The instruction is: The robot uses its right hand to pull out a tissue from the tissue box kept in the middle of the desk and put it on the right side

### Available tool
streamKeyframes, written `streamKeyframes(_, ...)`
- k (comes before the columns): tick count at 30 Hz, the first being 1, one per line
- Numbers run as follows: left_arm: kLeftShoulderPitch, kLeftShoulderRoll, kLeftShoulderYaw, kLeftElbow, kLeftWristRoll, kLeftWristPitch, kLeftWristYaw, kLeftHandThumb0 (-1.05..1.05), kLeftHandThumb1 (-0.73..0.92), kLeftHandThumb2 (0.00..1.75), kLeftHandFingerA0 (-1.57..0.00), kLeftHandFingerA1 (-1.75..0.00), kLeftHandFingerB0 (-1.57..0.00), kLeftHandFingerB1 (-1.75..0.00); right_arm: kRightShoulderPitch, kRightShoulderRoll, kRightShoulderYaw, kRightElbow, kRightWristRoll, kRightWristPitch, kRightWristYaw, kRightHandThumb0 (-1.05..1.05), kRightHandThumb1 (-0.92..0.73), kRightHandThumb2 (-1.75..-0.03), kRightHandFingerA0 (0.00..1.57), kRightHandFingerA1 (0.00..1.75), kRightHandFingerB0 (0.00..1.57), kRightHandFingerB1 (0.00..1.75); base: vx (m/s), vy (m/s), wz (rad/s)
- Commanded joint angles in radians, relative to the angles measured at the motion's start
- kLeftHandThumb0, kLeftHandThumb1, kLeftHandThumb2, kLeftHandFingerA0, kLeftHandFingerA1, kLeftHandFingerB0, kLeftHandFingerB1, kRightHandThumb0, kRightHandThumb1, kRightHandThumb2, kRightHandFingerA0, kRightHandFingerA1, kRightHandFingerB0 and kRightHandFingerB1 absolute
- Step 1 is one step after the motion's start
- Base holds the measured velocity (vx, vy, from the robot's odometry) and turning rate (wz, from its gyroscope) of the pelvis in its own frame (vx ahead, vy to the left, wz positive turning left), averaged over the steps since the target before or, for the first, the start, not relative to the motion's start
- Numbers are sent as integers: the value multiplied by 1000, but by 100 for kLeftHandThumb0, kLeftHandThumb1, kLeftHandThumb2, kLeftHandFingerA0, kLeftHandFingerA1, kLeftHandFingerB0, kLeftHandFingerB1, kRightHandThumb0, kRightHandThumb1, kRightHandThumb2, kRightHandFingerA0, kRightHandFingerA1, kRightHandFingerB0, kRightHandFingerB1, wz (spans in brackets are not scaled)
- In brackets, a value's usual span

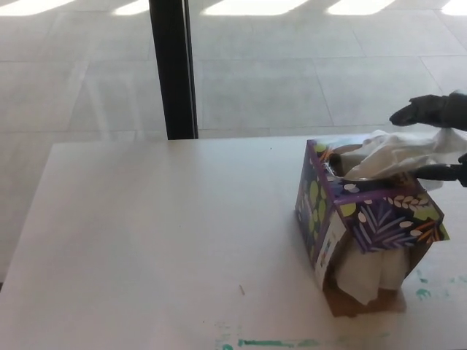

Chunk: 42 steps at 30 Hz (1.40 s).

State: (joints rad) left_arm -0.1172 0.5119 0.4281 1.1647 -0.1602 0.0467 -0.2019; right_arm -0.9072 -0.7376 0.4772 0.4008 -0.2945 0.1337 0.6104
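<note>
A purple tissue box (379, 215) with a leaf print stands tilted on the right part of the white desk (160, 233). A white tissue (394, 153) sticks out of its top opening and leans to the right. My right hand (434, 111) comes in at the right edge. One black finger lies above the tissue and the thumb (441, 172) below it, spread apart with the tissue's right end between them. More white tissue (368, 273) bulges from the box's torn lower front. My left hand does not show.
A black pillar (171, 69) stands behind the desk's far edge, against a tiled floor. Green marks (270, 341) streak the desk's near edge. The box sits close to the right border of the picture.
</note>
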Motion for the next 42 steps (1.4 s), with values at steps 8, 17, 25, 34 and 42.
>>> streamKeyframes(8, 3, 17, 1, 0, -20, 16, 6, -105, 79, 100, -64, -57, -45, -79, -34, 69, 37, 128, -180, -80, -50, -36, -45, -101, 3, 53, 0, 48, 0, 0, 0)
streamKeyframes(17, 14, 17, -17, -9, -11, 5, 7, -105, 79, 101, -62, -57, -45, -80, -5, 75, 32, 189, -277, -212, -239, -52, -70, -61, 70, 70, 30, 35, 0, 0, 0)
streamKeyframes(25, 15, 13, -11, -9, -18, 1, 11, -105, 79, 100, -65, -61, -44, -83, 44, 90, 8, 152, -313, -320, -428, -31, -78, -68, 74, 154, 60, 46, 0, 0, 0)
streamKeyframes(34, 21, 10, -19, -1, -7, -24, 24, -105, 84, 98, -67, -58, -47, -82, 113, 120, -9, 151, -351, -375, -631, -32, -72, -62, 84, 173, 89, 78, 0, 0, 0)
streamKeyframes(42, 11, 10, -14, 7, -12, -21, 33, -105, 84, 97, -68, -59, -49, -83, 102, 118, -6, 144, -392, -367, -699, -31, -67, -65, 92, 171, 86, 83, 0, 0, 0)
